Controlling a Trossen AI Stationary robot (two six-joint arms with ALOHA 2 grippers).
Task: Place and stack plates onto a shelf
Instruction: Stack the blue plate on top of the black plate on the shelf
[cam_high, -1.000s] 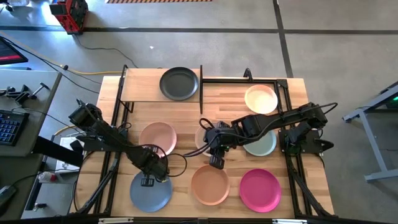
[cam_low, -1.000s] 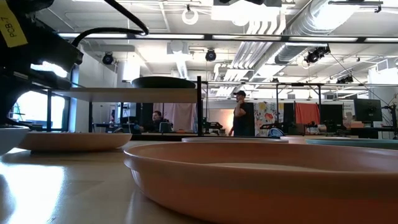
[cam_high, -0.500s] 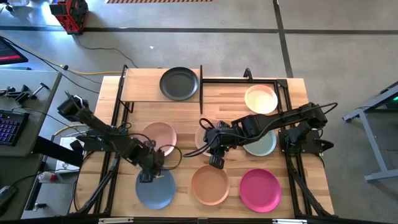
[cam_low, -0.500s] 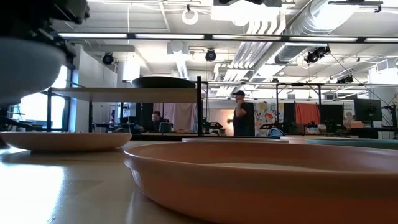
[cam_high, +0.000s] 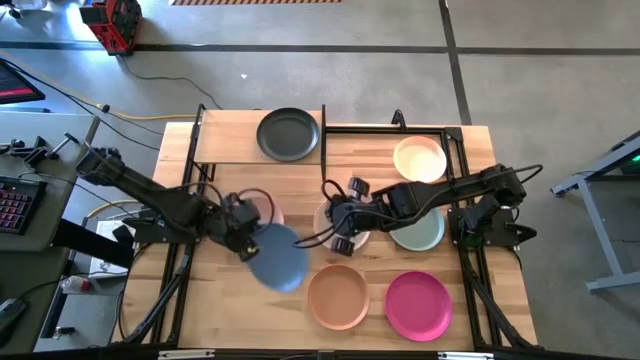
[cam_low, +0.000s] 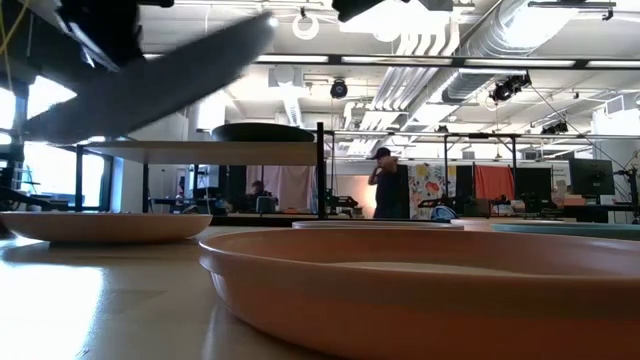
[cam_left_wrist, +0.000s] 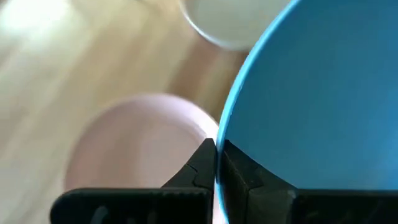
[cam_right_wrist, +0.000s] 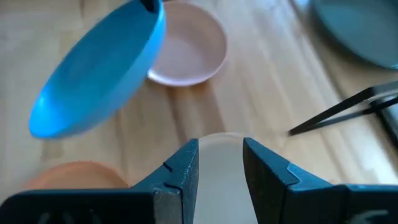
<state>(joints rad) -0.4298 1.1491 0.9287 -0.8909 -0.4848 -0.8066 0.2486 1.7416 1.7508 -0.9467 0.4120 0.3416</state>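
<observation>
The left tool is clamped on the rim of the blue plate, holding it tilted in the air well above the tabletop, at 4 o'clock from the pink plate. The right tool hangs open over the beige plate. The dark grey plate sits on the shelf.

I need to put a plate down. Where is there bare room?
Free: the shelf left of the dark grey plate, and the tabletop's front left corner. Crowded: the middle, where the left claw holds the blue plate and the right claw hovers.
</observation>
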